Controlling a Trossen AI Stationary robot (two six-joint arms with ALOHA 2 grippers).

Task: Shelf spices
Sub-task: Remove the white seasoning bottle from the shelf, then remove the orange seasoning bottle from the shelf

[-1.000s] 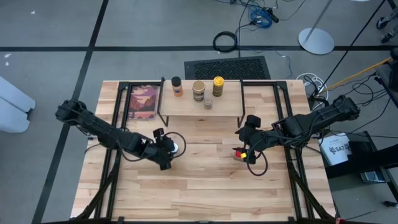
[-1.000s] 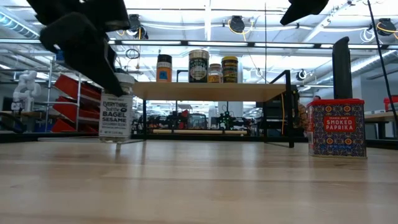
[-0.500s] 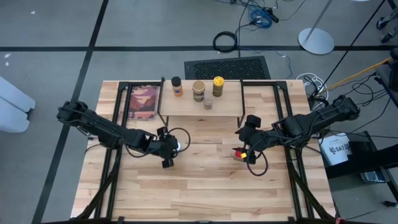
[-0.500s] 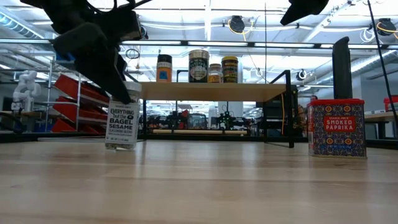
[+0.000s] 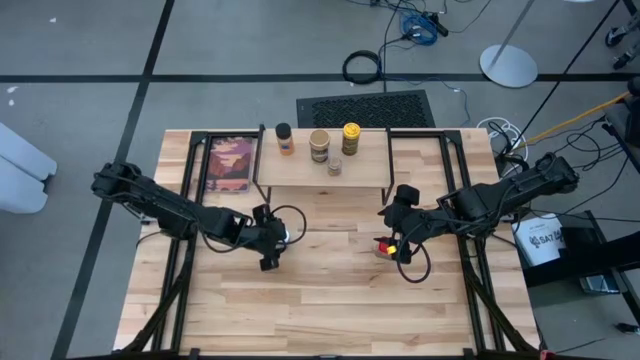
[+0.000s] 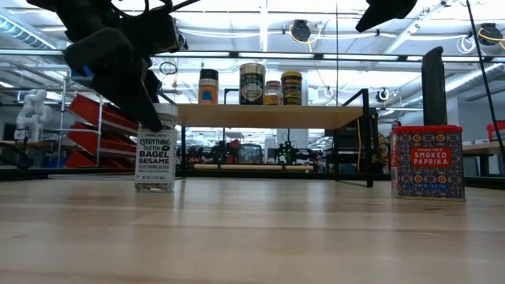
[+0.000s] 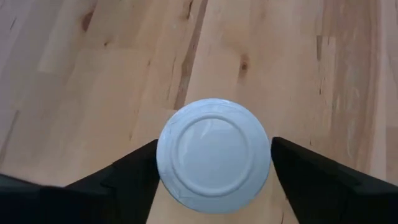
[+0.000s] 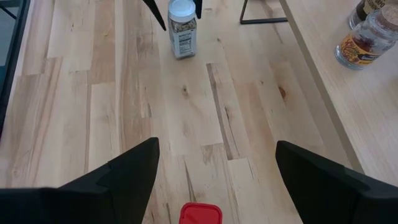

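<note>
Jar: "EVERYTHING BAGEL SESAME"; tin: "SMOKED PAPRIKA"; smaller print unclear.

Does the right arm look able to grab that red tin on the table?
Probably yes. The right hand hangs open right above the red tin, which stands alone on bare table, with nothing between them.

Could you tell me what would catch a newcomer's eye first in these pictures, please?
Probably the white-lidded bagel sesame jar standing on the table between the fingers of the left end effector, on the near left. Next, the red smoked paprika tin under the open right end effector, and four spices already lined up on the shelf behind.
</note>
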